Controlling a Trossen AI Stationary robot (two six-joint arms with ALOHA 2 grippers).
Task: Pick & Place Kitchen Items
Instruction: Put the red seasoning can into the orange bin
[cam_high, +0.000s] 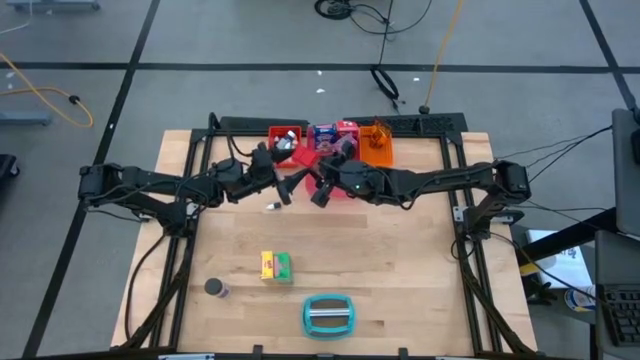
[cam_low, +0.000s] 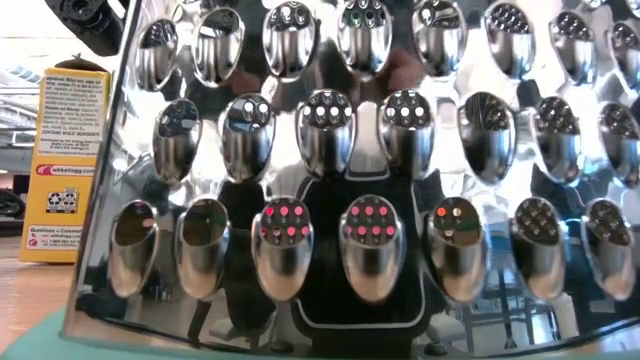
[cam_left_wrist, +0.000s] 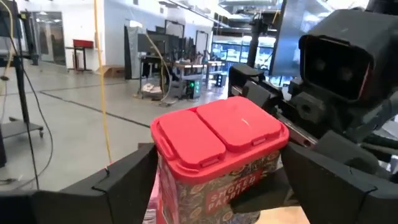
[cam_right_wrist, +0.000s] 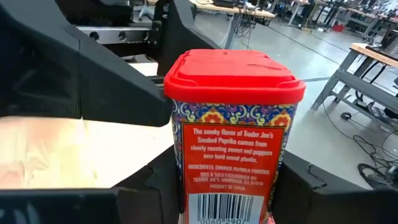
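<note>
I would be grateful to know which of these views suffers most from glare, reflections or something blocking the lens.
Low view: the shiny metal grater sits right against the lens and fills the frame with mirror reflections; only a yellow box shows beside it. Left wrist view: the red-lidded paprika tin is sharp and evenly lit. Right wrist view: its label reads clearly. High view: even light, no glare.

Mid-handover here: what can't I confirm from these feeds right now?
- How firmly the right hand holds the paprika tin: both wrist views show it between dark fingers, but a picture can't show grip force.
- Low view: the grater fills the picture; only the yellow box shows beside it.
- High view: the tin's red lid shows between the grippers, but the goods in the back trays are too small to tell apart.
</note>
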